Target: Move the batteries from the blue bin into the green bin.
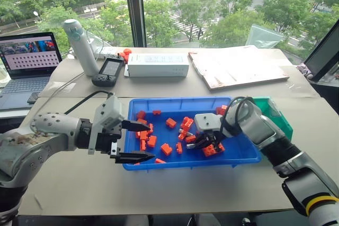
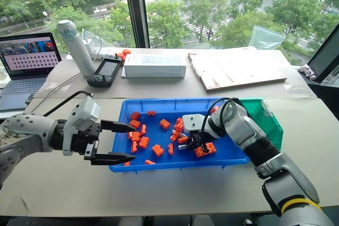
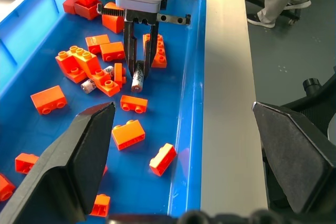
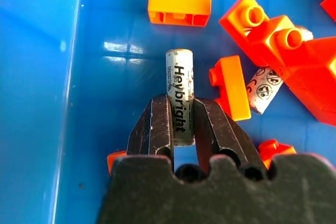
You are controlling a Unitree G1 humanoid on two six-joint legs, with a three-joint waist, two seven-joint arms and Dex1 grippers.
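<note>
- The right pincer [image 4: 178, 124] is down inside the blue bin [image 1: 139, 163], its two fingers pressed onto a battery [image 4: 179, 85] from either side; the grip sits on the battery's lower half, probably so the free end stays clear of the bricks around it.
- That battery lies on the bin floor toward the middle of the bin's 6 o'clock side in the head view, so it has yet to be lifted.
- A second battery [image 4: 265, 88] lies half under orange bricks [image 1: 166, 148], at 2 o'clock from the gripped one in the right wrist view. I count two batteries for sure; more may be hidden under bricks.
- The green bin [image 1: 277, 116] stands touching the blue bin's 3 o'clock end, close by, likely to keep the carry short. What it holds I cannot tell.
- The left pincer [image 1: 136, 141] hovers with fingers spread wide at the blue bin's 9 o'clock edge, pinching nothing, seemingly kept out of the way.
- One blue bin, one green bin, roughly twenty bricks, all on the bench [image 1: 175, 194].
</note>
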